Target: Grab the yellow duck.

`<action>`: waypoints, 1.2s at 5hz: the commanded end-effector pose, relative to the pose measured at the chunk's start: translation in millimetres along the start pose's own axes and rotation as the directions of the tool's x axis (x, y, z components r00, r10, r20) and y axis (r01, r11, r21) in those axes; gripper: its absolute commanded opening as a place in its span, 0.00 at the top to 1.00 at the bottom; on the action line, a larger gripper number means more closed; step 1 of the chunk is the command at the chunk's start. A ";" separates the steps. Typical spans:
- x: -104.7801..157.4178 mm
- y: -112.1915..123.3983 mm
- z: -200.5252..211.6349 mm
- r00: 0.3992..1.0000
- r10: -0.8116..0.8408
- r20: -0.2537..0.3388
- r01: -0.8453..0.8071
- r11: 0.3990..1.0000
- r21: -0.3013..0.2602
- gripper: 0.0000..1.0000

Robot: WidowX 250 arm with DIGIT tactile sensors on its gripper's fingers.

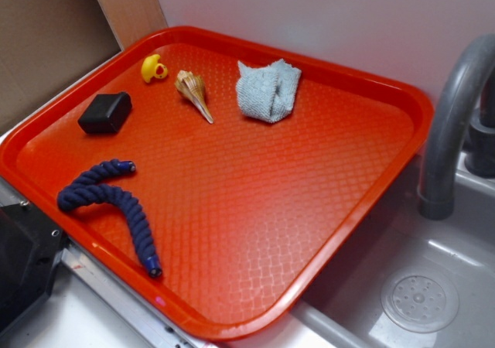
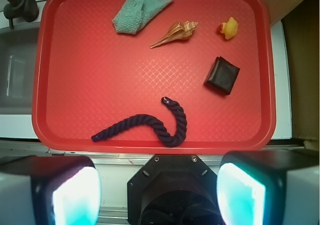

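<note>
The tool (image 2: 159,192) hangs high above the red tray (image 2: 150,65), fingers spread wide and empty, yellow duck (image 2: 229,28) untouched.

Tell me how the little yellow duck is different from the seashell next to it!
The duck is bright yellow with an orange beak; the seashell is tan and brown. The duck is round and chubby; the seashell is long, ending in a thin point. The duck is smaller than the seashell. Both sit near the far edge of the red tray, close together but not touching.
</note>
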State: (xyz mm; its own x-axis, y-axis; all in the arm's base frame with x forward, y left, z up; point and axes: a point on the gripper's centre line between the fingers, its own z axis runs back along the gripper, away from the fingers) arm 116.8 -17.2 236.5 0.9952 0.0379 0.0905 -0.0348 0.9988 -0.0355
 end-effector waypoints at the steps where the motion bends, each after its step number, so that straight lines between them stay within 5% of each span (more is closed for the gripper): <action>1: 0.0 0.0 0.0 1.000 0.000 0.000 0.000 1.000 0.000 0.00; 3: 49.9 34.2 -53.8 0.962 0.264 0.072 -0.268 0.962 0.054 0.00; 4: 81.5 71.2 -83.0 0.892 0.420 0.165 -0.439 0.894 0.097 0.00; 5: 105.2 110.1 -113.1 0.832 0.522 0.189 -0.539 0.841 0.049 0.00; 6: 125.8 127.9 -130.1 0.816 0.540 0.206 -0.563 0.823 0.075 0.00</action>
State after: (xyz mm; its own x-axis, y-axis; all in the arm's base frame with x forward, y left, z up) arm 246.5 99.1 96.3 0.7925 0.5746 0.2046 -0.5887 0.8083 0.0101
